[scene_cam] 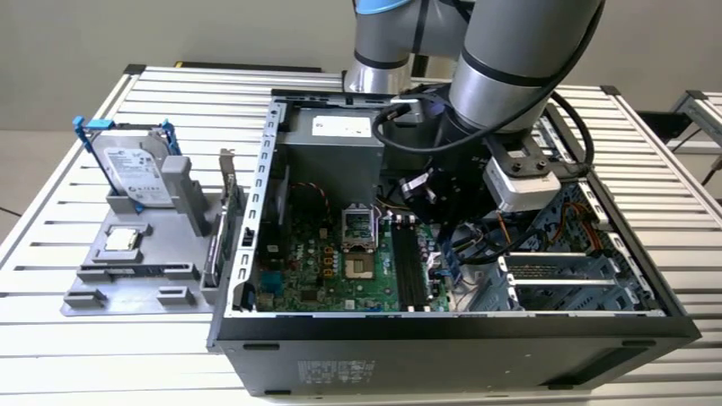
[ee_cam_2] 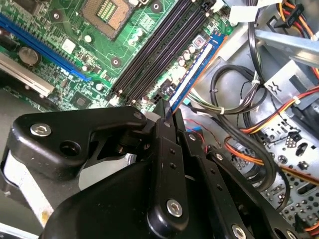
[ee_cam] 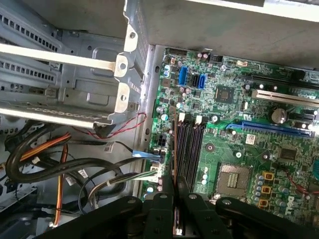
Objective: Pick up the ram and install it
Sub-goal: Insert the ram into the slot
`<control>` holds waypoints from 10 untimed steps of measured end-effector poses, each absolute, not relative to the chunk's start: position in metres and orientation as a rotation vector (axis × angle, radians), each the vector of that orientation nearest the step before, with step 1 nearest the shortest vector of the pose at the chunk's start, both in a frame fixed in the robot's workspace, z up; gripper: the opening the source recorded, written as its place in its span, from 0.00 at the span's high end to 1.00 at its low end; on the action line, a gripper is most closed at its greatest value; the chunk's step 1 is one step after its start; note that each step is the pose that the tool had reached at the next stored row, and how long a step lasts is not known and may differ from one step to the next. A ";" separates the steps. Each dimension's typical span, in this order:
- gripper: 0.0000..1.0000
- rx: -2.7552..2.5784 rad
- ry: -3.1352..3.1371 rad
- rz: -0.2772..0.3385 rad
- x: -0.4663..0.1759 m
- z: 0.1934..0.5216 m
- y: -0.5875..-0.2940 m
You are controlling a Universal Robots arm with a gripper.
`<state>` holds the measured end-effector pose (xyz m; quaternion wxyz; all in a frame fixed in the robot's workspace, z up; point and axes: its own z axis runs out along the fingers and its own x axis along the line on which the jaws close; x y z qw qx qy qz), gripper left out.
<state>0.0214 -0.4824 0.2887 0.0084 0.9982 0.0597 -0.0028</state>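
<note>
Ram [ee_cam_2: 192,74] clamped in gripper [ee_cam_2: 167,117] — edge-on above slots [ee_cam: 188,149]

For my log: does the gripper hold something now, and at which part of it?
Yes. The gripper is shut on the ram, the blue stick, pinching it near its middle by its flat faces, above the black memory slots.

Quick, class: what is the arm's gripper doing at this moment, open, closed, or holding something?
Gripper: closed on the ram, holding the blue stick edge-on above the motherboard's black memory slots.
</note>
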 end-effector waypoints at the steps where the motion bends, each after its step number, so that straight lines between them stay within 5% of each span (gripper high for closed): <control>1: 1.00 3.120 0.180 -0.009 0.021 0.289 -0.482; 10: 1.00 3.122 0.117 -0.009 0.022 0.289 -0.482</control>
